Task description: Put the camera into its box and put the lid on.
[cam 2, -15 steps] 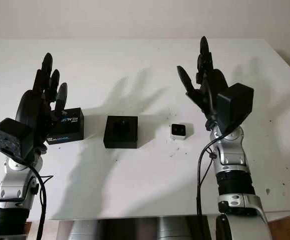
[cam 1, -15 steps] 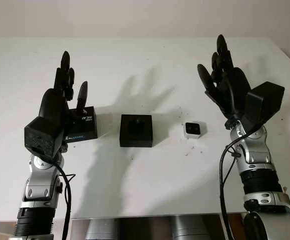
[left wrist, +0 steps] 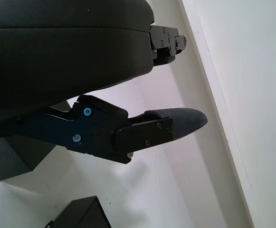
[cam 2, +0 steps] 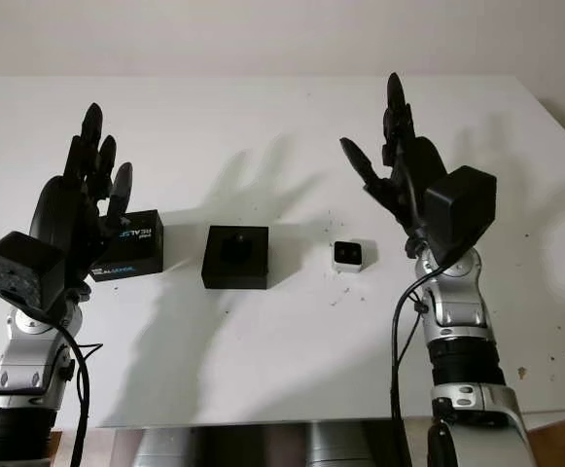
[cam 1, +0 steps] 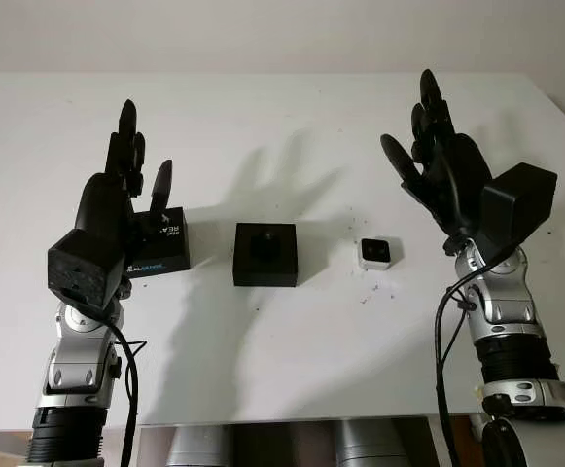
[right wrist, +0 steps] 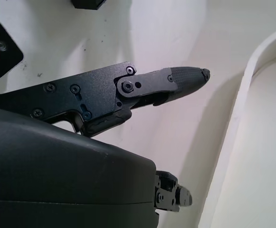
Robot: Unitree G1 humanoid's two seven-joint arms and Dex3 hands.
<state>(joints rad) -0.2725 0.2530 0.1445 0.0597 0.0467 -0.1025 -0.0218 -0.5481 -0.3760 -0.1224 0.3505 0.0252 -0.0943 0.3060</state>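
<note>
A small white camera (cam 1: 375, 253) with a dark face lies on the white table (cam 1: 292, 126), right of centre. To its left stands the open black box (cam 1: 264, 254) with a dark insert. The black lid (cam 1: 164, 245), printed with light lettering, lies further left. My left hand (cam 1: 141, 146) is raised above and in front of the lid, open, and partly covers it. My right hand (cam 1: 410, 112) is held up, open, above and just right of the camera. In the left wrist view the lid (left wrist: 9, 159) and a corner of the box (left wrist: 80, 213) lie beneath the fingers (left wrist: 171, 124).
The table's far edge meets a pale wall (cam 1: 282, 34). Its front edge (cam 1: 292, 420) runs beneath both forearms. Small dark specks dot the surface near the camera and at the right.
My right arm has shifted slightly to the right, its hand still raised. The left hand, camera, box and lid have stayed where they were.
</note>
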